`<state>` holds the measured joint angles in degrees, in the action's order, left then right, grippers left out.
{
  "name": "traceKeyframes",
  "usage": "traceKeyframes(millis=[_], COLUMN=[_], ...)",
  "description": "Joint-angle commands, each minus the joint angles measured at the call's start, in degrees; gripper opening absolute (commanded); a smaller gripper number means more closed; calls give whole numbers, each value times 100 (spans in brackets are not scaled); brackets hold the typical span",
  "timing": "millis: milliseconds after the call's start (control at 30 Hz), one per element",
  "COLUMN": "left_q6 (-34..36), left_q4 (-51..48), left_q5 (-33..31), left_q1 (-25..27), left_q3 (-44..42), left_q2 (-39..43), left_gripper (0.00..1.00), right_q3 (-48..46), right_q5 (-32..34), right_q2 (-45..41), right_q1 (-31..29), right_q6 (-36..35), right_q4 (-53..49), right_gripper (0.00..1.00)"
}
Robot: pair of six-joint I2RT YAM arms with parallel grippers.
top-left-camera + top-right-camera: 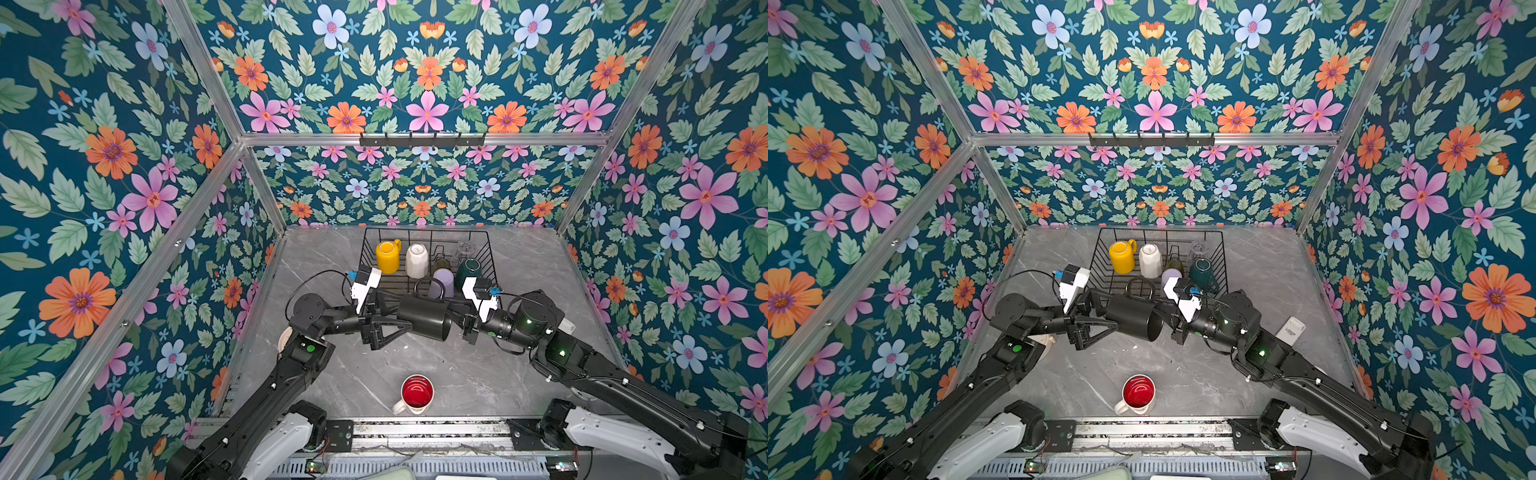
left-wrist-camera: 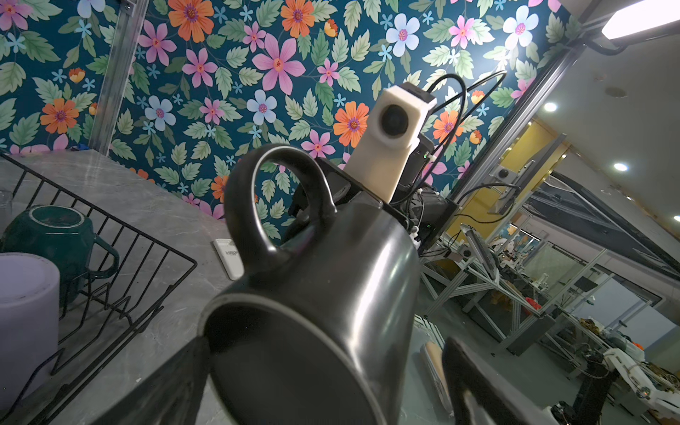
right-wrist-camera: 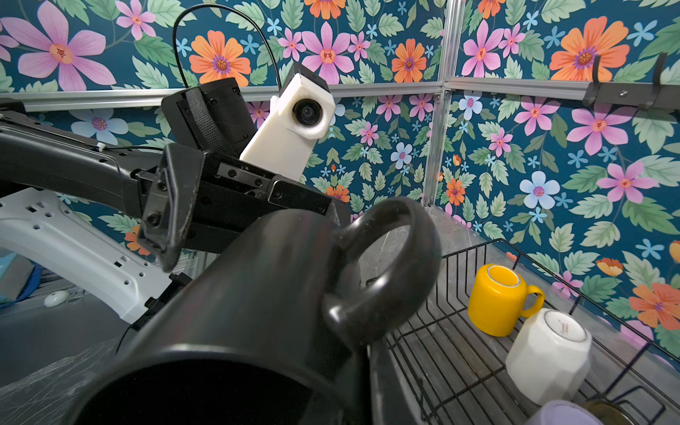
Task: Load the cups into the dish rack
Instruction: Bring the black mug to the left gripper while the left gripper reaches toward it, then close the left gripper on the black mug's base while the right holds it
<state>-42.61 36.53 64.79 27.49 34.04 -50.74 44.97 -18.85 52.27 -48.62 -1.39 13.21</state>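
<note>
Your black mug [image 1: 424, 320] hangs on its side above the table [image 1: 478, 374], at the centre in both top views. It is just on the 6 o'clock side of the dish rack [image 1: 395, 280], with its handle arching toward 12 o'clock and its mouth turned to about 4 o'clock. Your right gripper [image 1: 459, 318] meets that mouth, pressed together on the rim wall. The mug hides its tips in both top views, and the right wrist view shows mostly the mug's side and handle close up. Your left gripper [image 1: 399, 318] comes in from 9 o'clock with its fingers [image 2: 176, 375] spread wide on either side of the mug's base; you cannot tell whether they touch it. In the rack at 12 o'clock, the yellow mug [image 1: 387, 257], cream mug [image 1: 417, 260], lilac tumbler [image 1: 442, 282] and dark green mug [image 1: 468, 272] sit base-up. The clear glass [image 1: 465, 249] at the far rail is faint. The olive tumbler [image 1: 441, 264] is mostly hidden behind the lilac one. The red-lined mug [image 1: 415, 392] stands upright at 6 o'clock, well apart. A white slab [image 1: 1291, 330] lies at 3 o'clock, its print too small to read. A pale round thing [image 1: 284, 336] at 9 o'clock is mostly covered by the left arm [image 1: 291, 374].
</note>
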Motion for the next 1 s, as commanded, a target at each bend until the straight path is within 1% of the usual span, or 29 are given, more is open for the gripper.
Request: traceKeyframes(millis=[0,167,233,400,567,767,967], left_q6=[268,315,293,-60,-580,-677,-747], left_q4=[-324,-453,-430,3,811,954,1048], left_q5=[-236,-353,-300,11,300,443,469], left_q1=[-24,-75,-77,-74,-76,-77,-76], left_q3=[63,146,164,75,-107,-160,-187], left_q2=[5,-2,-20,-137,-136,-89,-89], left_gripper=[100,100,100,100,100,100,100], right_q3=[-3,-46,-63,-46,29,165,293], right_q5=[-627,-638,-650,-637,-629,-629,-801], right_q2=[-92,-180,-191,-126,17,141,383], right_q1=[-42,-40,-41,-42,-42,-41,-42], right_q6=[218,219,229,244,219,174,233], right_q4=[507,423,429,548,654,748,895], right_gripper=[0,0,0,0,0,0,0])
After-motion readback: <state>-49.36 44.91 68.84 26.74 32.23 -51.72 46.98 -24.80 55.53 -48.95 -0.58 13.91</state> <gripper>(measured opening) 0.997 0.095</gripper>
